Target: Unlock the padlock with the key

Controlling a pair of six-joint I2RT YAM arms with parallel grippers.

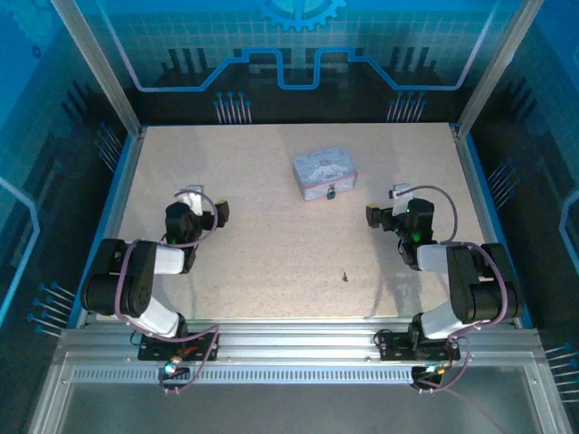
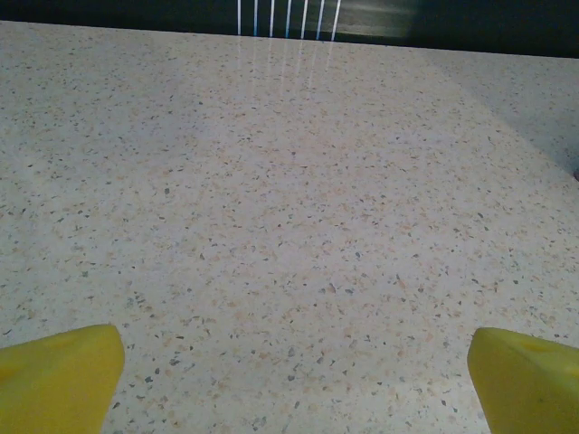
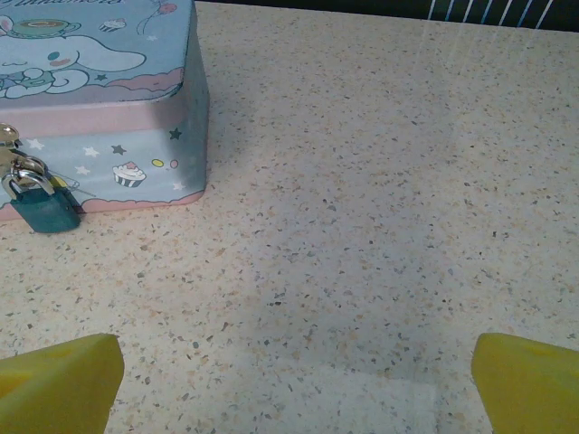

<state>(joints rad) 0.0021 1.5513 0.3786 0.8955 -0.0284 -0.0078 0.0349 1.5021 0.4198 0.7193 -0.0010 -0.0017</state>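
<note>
My left claw (image 2: 294,384) and right claw (image 3: 294,389) are spread wide, empty. The key (image 1: 344,276) lies on the table (image 1: 253,262), well apart from both; I judge it light, stiff and slippery, best pinched across its head. The padlock (image 3: 41,206) hangs at the front of the tin (image 3: 99,136), small and hard, best steadied by its body.

A robot lab cell, shown by aluminium framing (image 1: 98,65) and blue circuit-print walls (image 1: 181,32).

One tin (image 3: 99,81), one padlock (image 3: 45,210), both ahead and left of the right gripper (image 3: 294,393); one key (image 1: 344,275), behind and left
</note>
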